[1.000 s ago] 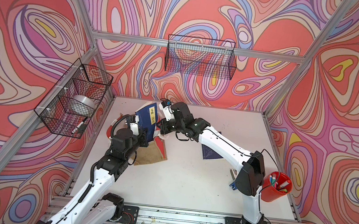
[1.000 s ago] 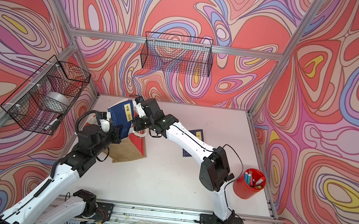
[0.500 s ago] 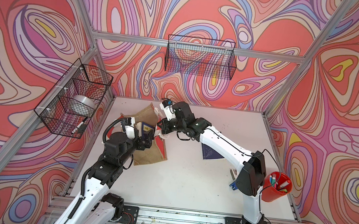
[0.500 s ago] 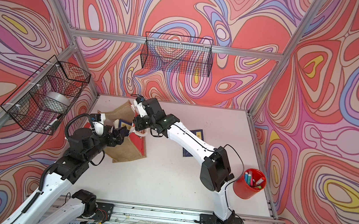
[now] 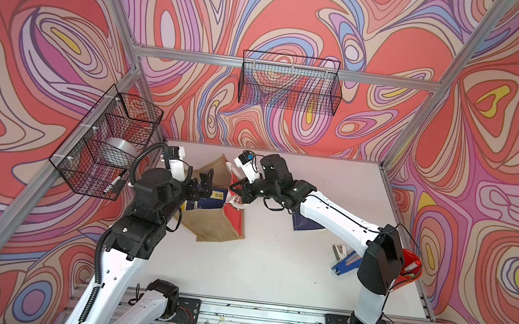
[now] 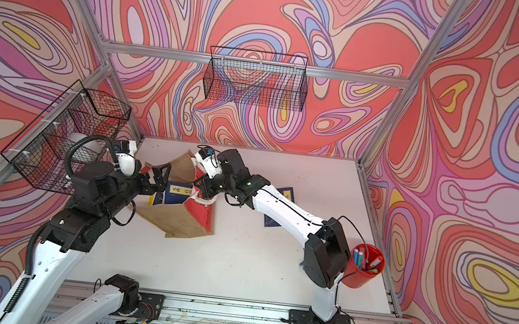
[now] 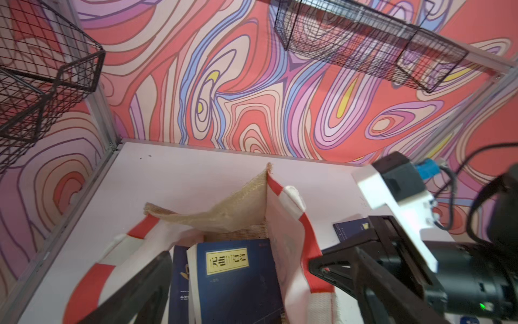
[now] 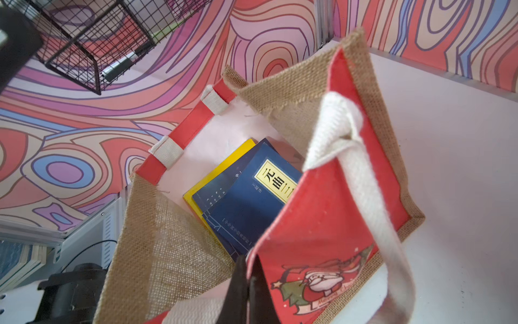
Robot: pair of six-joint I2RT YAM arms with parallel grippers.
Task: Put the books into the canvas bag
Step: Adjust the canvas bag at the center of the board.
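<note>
The canvas bag (image 5: 209, 227) (image 6: 173, 223) stands at the table's left middle, its mouth held wide. My right gripper (image 5: 237, 191) (image 8: 246, 269) is shut on the rim of the bag's red panel (image 8: 330, 218). Just above the bag mouth, my left gripper (image 5: 203, 184) (image 7: 238, 263) is open and holds nothing. Inside the bag lie navy books (image 7: 235, 277) (image 8: 252, 204) with yellow labels, on top of a yellow one (image 8: 221, 168). Another navy book (image 5: 302, 223) (image 6: 284, 194) lies on the table, partly hidden under my right arm.
A blue stapler (image 5: 345, 262) and a red cup of pens (image 6: 366, 266) sit at the right near my right arm's base. Black wire baskets hang on the back wall (image 5: 289, 84) and the left wall (image 5: 108, 147). Bare table lies in front of the bag.
My left gripper opened and let go of the navy book, which dropped into the bag. The left arm then drew back slightly. The right gripper kept its hold on the bag rim.
</note>
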